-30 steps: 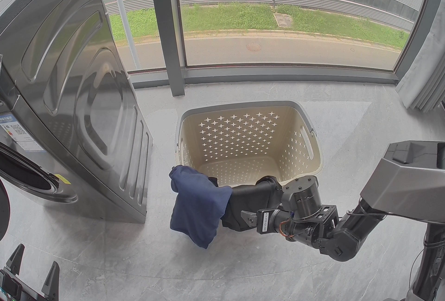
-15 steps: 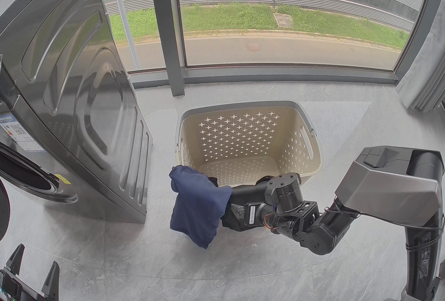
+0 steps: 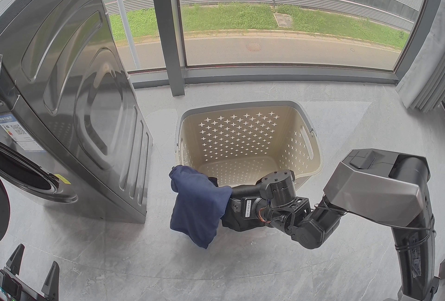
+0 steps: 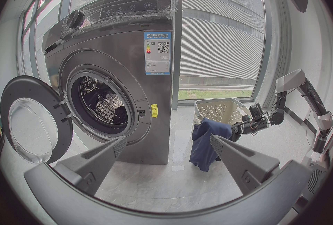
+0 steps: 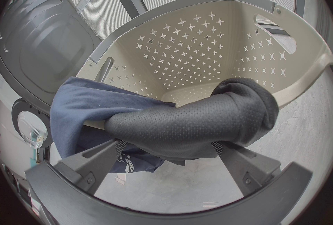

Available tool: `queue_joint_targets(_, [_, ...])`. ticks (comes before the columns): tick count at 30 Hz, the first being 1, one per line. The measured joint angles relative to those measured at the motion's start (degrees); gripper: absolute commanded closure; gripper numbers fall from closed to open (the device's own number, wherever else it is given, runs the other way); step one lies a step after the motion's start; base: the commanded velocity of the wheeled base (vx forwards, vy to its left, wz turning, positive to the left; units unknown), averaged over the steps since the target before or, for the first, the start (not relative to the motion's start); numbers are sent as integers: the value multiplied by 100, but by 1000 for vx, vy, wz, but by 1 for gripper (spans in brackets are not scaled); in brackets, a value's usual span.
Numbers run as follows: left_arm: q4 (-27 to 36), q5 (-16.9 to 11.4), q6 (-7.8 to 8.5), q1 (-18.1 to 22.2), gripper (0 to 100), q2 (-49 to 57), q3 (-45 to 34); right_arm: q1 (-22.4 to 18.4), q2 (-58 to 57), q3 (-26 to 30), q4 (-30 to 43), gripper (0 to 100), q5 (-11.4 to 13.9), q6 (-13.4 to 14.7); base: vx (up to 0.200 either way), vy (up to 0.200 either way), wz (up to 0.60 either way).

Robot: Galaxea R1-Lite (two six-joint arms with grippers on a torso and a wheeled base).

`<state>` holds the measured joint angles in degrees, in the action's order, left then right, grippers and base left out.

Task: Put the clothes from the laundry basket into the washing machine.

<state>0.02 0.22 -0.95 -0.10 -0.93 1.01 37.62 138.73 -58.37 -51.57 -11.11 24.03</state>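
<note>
Navy cloth, one garment, hangs over the near left corner of the laundry basket, most of it down the outside wall toward the floor. Just beside it a second, black garment lies along the same near rim. That makes two pieces of clothing, both on the one cream, star-punched basket. The right gripper sits at the black garment with its fingers spread wide and their tips under the cloth, not closed on it. The single grey washing machine stands to the left of the basket, its round door swung open on the drum. The left gripper hangs low before the machine, spread apart and holding nothing. Everything stands on pale grey stone flooring before a tall window, with a light curtain at its right.
</note>
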Motion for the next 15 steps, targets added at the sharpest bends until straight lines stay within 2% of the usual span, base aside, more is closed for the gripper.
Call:
queue_joint_targets(2, [0, 0, 5, 0, 0, 0, 0, 0, 52, -54, -68, 0, -2, 6, 0, 0, 0])
queue_joint_targets(3, [0, 0, 6, 0, 0, 0, 0, 0, 74, -76, -101, 100, -2, 6, 0, 0, 0])
queue_joint_targets(10, [-2, 0, 0, 0, 0, 0, 0, 2, 182, -117, -444, 100, -2, 5, 0, 0, 0])
queue_joint_targets(15, [-2, 0, -5, 0, 0, 0, 0, 46, 154, 57, -572, 100, -6, 13, 0, 0, 0])
